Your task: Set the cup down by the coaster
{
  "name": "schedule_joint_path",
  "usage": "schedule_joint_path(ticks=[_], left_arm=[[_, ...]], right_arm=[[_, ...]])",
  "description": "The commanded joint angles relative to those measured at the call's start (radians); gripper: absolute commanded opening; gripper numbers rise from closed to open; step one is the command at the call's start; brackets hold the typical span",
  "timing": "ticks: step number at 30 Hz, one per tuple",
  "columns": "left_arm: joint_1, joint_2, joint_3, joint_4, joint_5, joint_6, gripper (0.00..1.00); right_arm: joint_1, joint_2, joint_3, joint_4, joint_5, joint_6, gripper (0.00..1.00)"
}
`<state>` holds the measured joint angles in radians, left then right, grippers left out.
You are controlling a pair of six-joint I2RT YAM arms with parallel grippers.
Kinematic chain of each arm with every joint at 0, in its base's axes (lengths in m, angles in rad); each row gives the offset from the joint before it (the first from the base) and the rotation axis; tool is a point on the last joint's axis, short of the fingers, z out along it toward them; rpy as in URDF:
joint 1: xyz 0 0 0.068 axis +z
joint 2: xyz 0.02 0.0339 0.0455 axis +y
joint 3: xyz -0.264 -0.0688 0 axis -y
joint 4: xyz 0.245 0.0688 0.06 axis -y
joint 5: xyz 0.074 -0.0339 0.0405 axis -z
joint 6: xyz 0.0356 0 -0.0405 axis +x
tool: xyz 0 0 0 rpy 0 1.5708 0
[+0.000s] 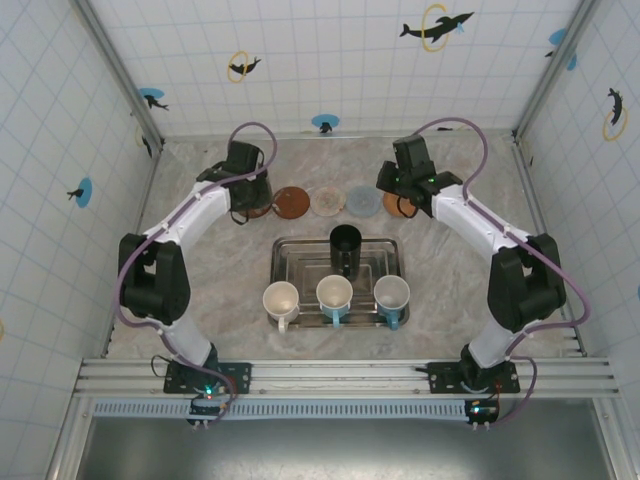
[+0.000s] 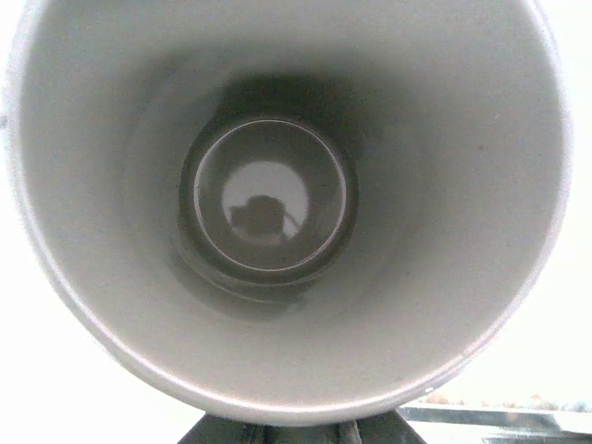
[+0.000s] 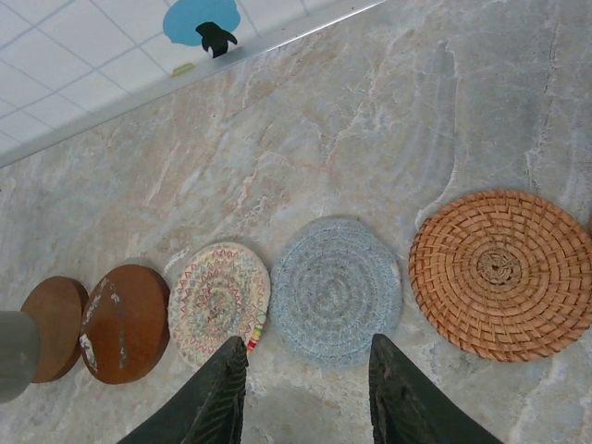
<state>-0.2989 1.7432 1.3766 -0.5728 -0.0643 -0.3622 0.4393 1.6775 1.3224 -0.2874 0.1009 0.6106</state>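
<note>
Left gripper (image 1: pixel 247 180) clamped tight on the grey cup (image 2: pixel 277 199) at the back-left, right at the end brown coaster (image 3: pixel 54 319) — right gripper (image 3: pixel 307 347) hangs partly open, empty, above the blue coaster (image 3: pixel 335 289).

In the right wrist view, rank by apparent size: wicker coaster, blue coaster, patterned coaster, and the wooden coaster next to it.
Largest to smallest:
wicker coaster
blue coaster
patterned coaster
wooden coaster
The last two look nearly alike, so their order is unsure.
</note>
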Motion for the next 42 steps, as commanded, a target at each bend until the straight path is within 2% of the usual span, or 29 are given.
schedule_joint_path(ticks=[1, 8, 14, 42], left_arm=[[0.024, 0.018, 0.065, 0.077, -0.007, 0.043, 0.0], [0.072, 0.04, 0.064, 0.105, 0.032, 0.054, 0.0], [0.078, 0.058, 0.066, 0.108, 0.064, 0.06, 0.0], [0.081, 0.098, 0.061, 0.09, 0.039, 0.057, 0.0]], right_arm=[[0.007, 0.016, 0.054, -0.023, 0.004, -0.011, 0.39], [0.014, 0.014, 0.077, -0.054, 0.02, -0.022, 0.41], [0.016, 0.025, 0.087, -0.061, 0.02, -0.02, 0.42], [0.021, 0.044, 0.083, -0.063, 0.017, -0.022, 0.43]])
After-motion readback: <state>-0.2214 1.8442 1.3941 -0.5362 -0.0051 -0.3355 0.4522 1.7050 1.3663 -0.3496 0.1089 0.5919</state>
